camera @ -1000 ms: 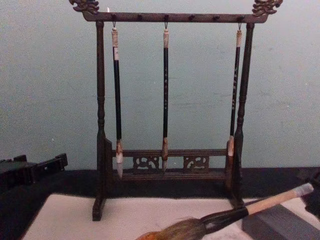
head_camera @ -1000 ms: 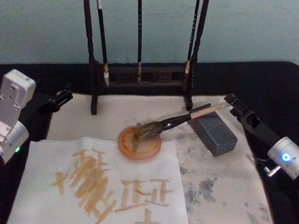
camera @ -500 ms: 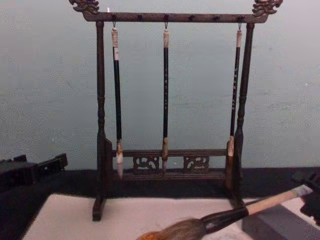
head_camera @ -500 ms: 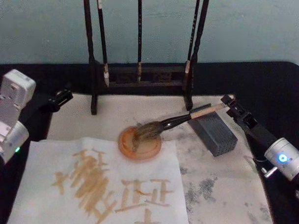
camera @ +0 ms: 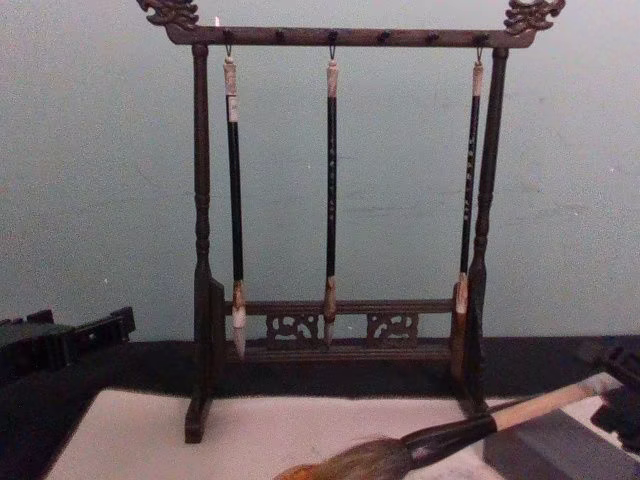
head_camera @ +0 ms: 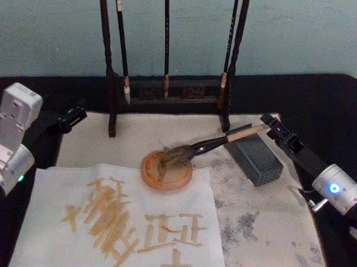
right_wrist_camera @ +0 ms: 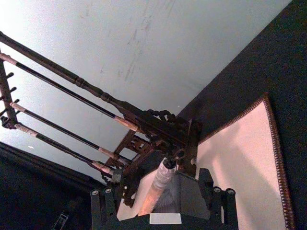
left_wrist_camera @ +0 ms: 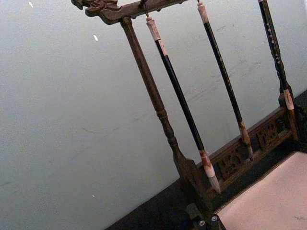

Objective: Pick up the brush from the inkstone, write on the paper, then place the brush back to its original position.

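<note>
A black tabletop (head_camera: 338, 104) carries a pale stained mat (head_camera: 269, 230), with a blue-green wall (head_camera: 299, 32) behind.

Nearest, the paper (head_camera: 164, 197) lies flat, already covered with tan strokes. Its far edge meets the orange dish (head_camera: 148, 174).

The brush (head_camera: 210, 143) has its bushy head in the dish. Its handle slants up and away to the dish's right, propped on a grey block (head_camera: 257, 159).

At the handle's far end sits the right gripper (head_camera: 271, 128). In the right wrist view its jaws stand wide apart, with the pale handle tip (right_wrist_camera: 160, 184) between them and seemingly touching neither side, so nothing is held.

Far to the dish's left, the left gripper (head_camera: 73, 115) is parked.

Beyond the dish stands the rack (head_camera: 168, 89) with three thin brushes hanging.

The brush looks light, with a stiff handle. That handle is round and smooth, so it may roll or swivel in a loose pinch. The head is soft and probably wet, so it would splay or drip if pressed. The best hold is the bare tan handle past the block, where it stands clear of the mat, and never the bristles.
</note>
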